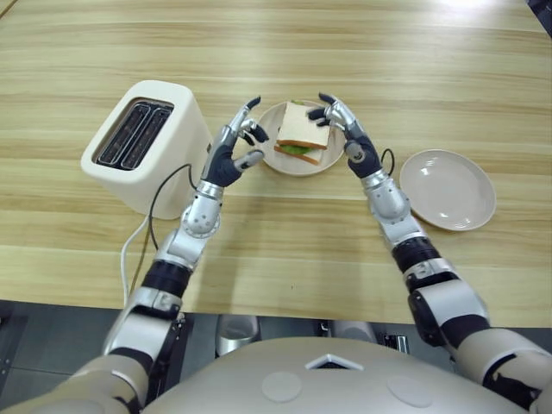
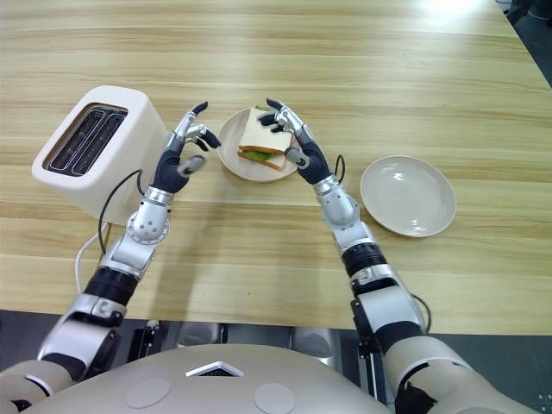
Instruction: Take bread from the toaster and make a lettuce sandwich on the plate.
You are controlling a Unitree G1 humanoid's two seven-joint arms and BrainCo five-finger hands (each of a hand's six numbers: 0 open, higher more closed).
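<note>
A sandwich [image 1: 304, 135] of two white bread slices with green lettuce between them lies on a beige plate [image 1: 278, 160] at the table's middle. My left hand [image 1: 235, 145] hovers just left of the plate, fingers spread and holding nothing. My right hand [image 1: 347, 131] hangs at the plate's right edge, fingers open, with the fingertips well above the top slice. The cream toaster [image 1: 147, 145] stands to the left, and both its slots look empty.
A second, empty beige plate [image 1: 448, 189] lies to the right of my right forearm. The toaster's white cord [image 1: 129, 252] runs off the near table edge on the left. Bare wooden tabletop stretches behind the plates.
</note>
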